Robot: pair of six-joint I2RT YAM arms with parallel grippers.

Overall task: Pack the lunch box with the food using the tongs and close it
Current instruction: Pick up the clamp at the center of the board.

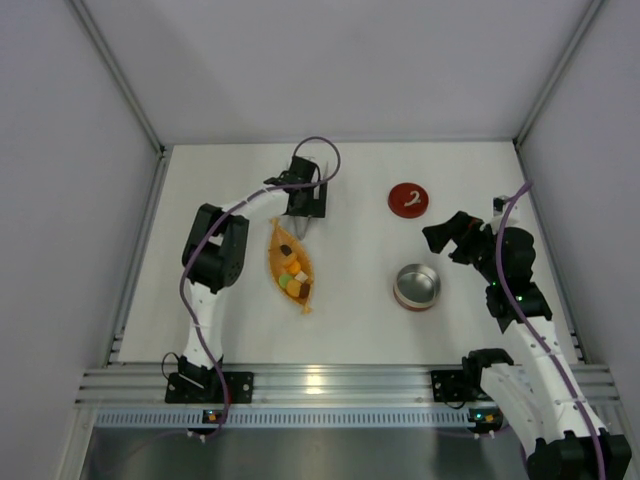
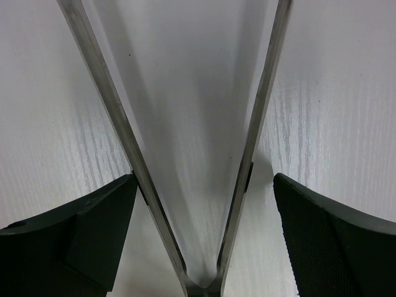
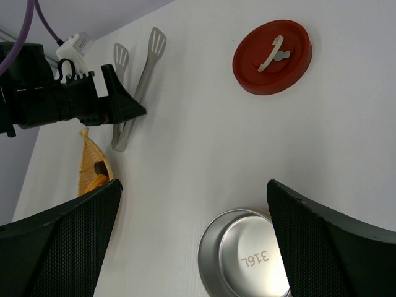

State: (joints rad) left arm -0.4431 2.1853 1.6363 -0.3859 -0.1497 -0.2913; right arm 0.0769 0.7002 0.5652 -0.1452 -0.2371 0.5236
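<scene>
**Asker:** Two sides to cover, so start at the left. What room do you have there?

**Robot:** The left wall [image 1: 60, 200] stands well off, with bare table [image 1: 200, 175] before it. My left gripper [image 2: 204, 179] sits low over the tongs [image 2: 247, 124], which lie toward the far wall [image 1: 340, 70]. Its jaws are spread wide and straddle both slim arms close to the joined end. One finger [image 2: 93, 229] seems to touch an arm and the other stands just apart. Nothing is clamped yet.

**Asker:** And the middle?

**Robot:** The food [image 1: 293, 272] lies in the orange leaf dish [image 1: 275, 240], just nearer me than the tongs. Bare surface separates that dish from the lunch box [image 1: 417, 286]. The lid [image 1: 408, 199] rests flat farther back, apart from it.

**Asker:** The right?

**Robot:** My right gripper [image 3: 193, 182] hovers just beyond the lunch box, jaws wide and holding nothing. The right wall [image 1: 600, 150] is close beside that arm.
</scene>
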